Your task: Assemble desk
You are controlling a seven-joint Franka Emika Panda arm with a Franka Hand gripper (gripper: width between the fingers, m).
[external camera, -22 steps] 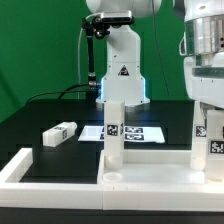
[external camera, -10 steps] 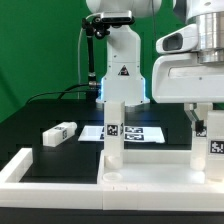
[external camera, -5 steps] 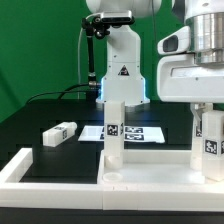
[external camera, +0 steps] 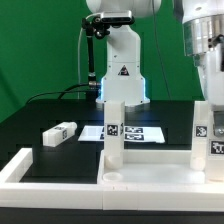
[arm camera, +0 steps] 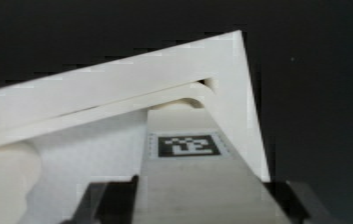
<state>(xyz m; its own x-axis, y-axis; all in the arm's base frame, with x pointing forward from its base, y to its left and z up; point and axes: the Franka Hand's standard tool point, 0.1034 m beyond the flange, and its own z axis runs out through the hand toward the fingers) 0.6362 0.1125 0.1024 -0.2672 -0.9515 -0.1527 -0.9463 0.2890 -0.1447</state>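
Note:
The white desk tabletop (external camera: 150, 172) lies at the front of the exterior view. One leg block (external camera: 114, 130) stands upright at the tabletop's left corner in the exterior view. A second upright leg (external camera: 203, 132) stands at the exterior view's right edge. My gripper (external camera: 207, 100) comes down over its top. In the wrist view the gripper (arm camera: 199, 202) has its dark fingers (arm camera: 105, 202) on both sides of this tagged leg (arm camera: 194, 150), shut on it. The tabletop corner (arm camera: 84, 100) shows beyond. A loose leg (external camera: 59, 133) lies on the black table at the exterior view's left.
The marker board (external camera: 140, 132) lies flat behind the upright leg. The long white border rail (external camera: 20, 165) runs along the front at the exterior view's left. A second robot's base (external camera: 118, 65) and a cable stand at the back.
My gripper has turned about its vertical axis over the right leg, from broadside to narrow. The leg's tagged faces now show at a different angle. The other parts have not moved.

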